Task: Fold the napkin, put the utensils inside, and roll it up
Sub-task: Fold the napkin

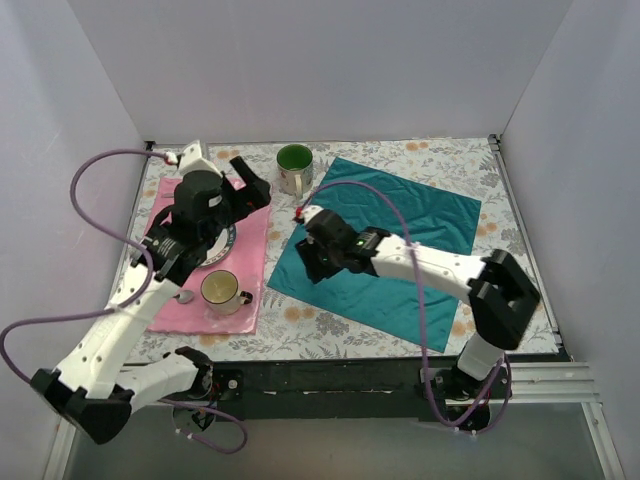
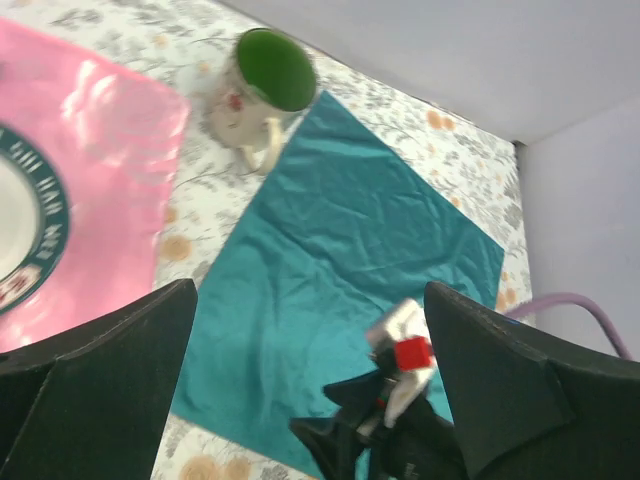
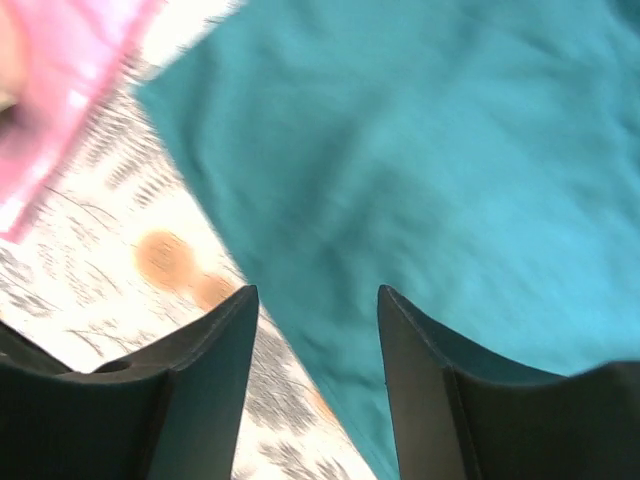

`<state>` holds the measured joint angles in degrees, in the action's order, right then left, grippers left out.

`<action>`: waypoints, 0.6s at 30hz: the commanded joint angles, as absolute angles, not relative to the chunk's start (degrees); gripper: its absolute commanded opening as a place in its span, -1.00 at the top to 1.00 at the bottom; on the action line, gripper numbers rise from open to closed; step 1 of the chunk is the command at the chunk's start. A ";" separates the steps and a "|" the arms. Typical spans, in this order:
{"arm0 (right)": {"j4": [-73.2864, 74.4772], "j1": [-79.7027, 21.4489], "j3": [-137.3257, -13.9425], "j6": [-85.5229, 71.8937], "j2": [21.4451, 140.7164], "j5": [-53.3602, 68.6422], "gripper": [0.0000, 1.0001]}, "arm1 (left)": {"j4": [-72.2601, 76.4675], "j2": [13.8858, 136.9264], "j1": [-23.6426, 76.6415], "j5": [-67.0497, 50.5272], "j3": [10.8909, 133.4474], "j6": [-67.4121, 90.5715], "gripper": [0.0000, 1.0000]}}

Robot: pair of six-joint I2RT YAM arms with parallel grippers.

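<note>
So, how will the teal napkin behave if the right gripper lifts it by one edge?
Probably floppy: the napkin lies flat with soft creases, so it should drape from the right gripper. It looks thin and light. It may slide or bunch on the tablecloth when pushed.

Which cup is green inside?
The floral ceramic mug standing beside the teal cloth napkin. The other mug, on the pink placemat, is pale cream inside.

Pink placemat (image 1: 252,238) with plate (image 2: 25,235) and cream mug (image 1: 222,290), green-lined mug (image 1: 294,168), floral tablecloth (image 1: 330,332)
</note>
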<state>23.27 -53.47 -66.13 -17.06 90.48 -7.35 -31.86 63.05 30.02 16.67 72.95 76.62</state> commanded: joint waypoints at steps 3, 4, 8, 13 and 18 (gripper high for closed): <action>21.35 -62.30 -82.94 -20.74 107.82 -8.69 0.02 | -44.03 50.04 30.06 32.25 67.33 82.00 -0.96; 24.05 -63.10 -89.15 -20.74 112.63 -9.22 0.08 | -44.82 49.05 30.06 32.78 67.41 83.05 -0.96; 31.87 -66.00 -102.55 -20.39 122.68 -13.96 0.17 | -47.11 45.18 30.06 32.61 67.76 83.85 -0.96; 31.91 -66.97 -104.60 -20.66 125.69 -16.00 0.26 | -48.16 42.81 30.06 30.41 67.24 83.23 -0.96; 30.68 -66.97 -103.62 -20.74 125.95 -15.30 0.40 | -48.34 41.66 30.15 29.09 65.92 83.14 -0.96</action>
<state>30.48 -67.44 -102.61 -19.84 126.93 -13.82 -46.59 42.24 30.11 29.36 66.92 83.00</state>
